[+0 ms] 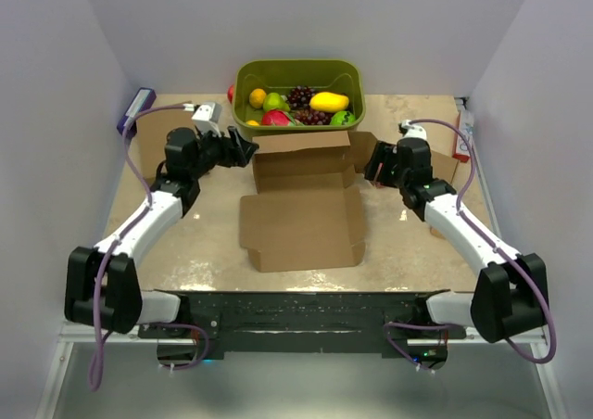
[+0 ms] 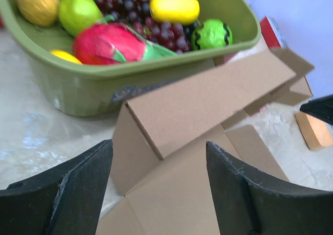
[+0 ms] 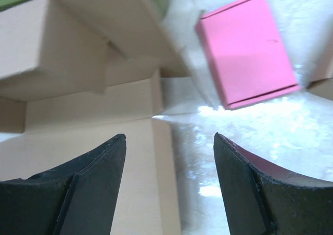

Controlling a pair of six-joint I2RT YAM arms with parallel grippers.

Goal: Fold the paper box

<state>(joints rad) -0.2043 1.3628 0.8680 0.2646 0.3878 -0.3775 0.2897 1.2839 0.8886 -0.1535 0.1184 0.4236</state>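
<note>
The paper box [image 1: 301, 217] lies opened out in the middle of the table, its rear panel [image 1: 301, 155] folded up and leaning forward, with side flaps at both ends. My left gripper [image 1: 243, 147] is open at the rear panel's left end; in the left wrist view the box [image 2: 208, 97] shows between and beyond the open, empty gripper [image 2: 158, 159]. My right gripper [image 1: 375, 164] is open at the panel's right end. In the right wrist view the gripper [image 3: 169, 141] straddles the box's right edge [image 3: 78, 136], holding nothing.
A green basket [image 1: 357, 76] of fruit stands right behind the box, also in the left wrist view [image 2: 78, 92]. A flat pink box [image 3: 244, 50] lies on the table beyond the right gripper. A small brown block [image 2: 314, 130] sits at the right. A purple item [image 1: 136, 110] lies back left.
</note>
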